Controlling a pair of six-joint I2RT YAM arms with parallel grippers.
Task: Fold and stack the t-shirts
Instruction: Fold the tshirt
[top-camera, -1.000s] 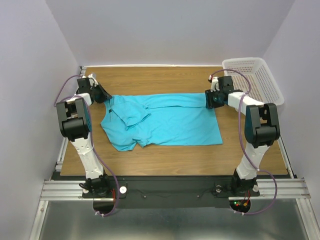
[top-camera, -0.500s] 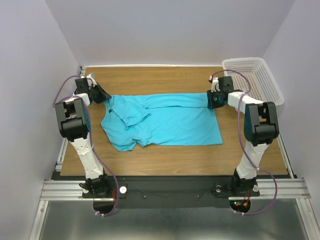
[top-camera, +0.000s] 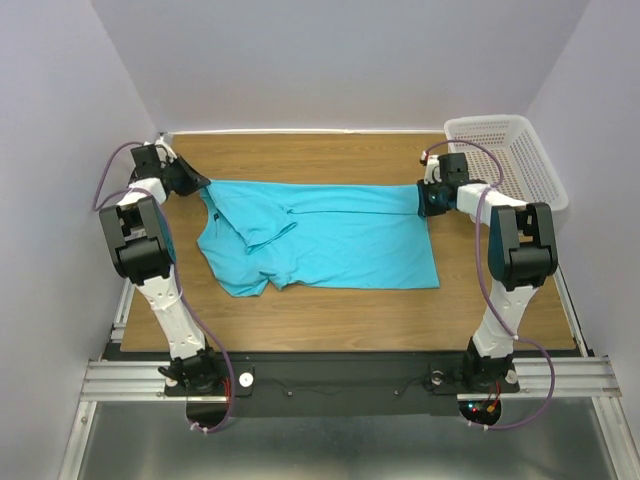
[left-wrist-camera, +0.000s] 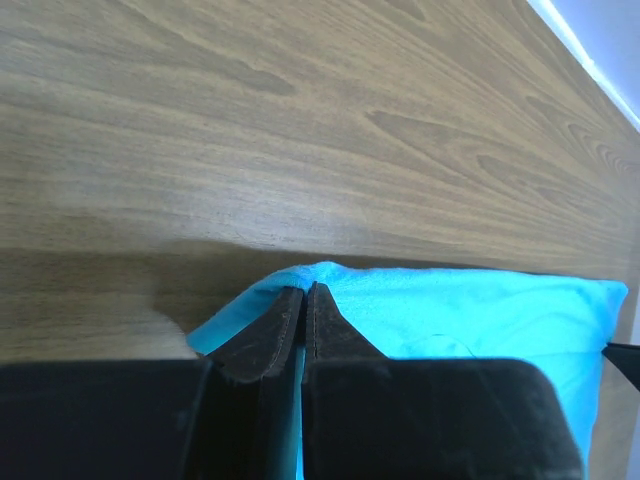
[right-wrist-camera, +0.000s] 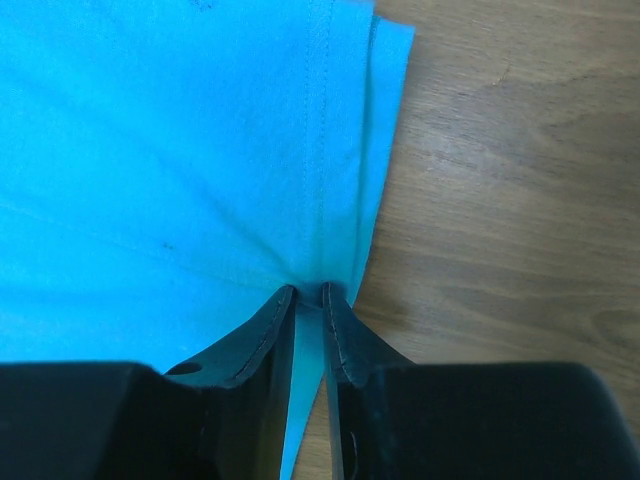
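Note:
One turquoise t-shirt lies spread across the wooden table, its far edge pulled taut between both grippers. My left gripper is shut on the shirt's far left corner, the cloth pinched between the fingertips. My right gripper is shut on the far right corner, near the hem. The shirt's near left part is rumpled, with a sleeve folded over. In the right wrist view my gripper holds a bunched fold of the fabric.
A white perforated basket stands at the far right corner of the table. Bare wooden table shows beyond the shirt, and also in front of it. Walls close in on both sides.
My left gripper has moved left and farther back with the shirt corner, pulling the far edge straight. The right gripper has hardly moved.

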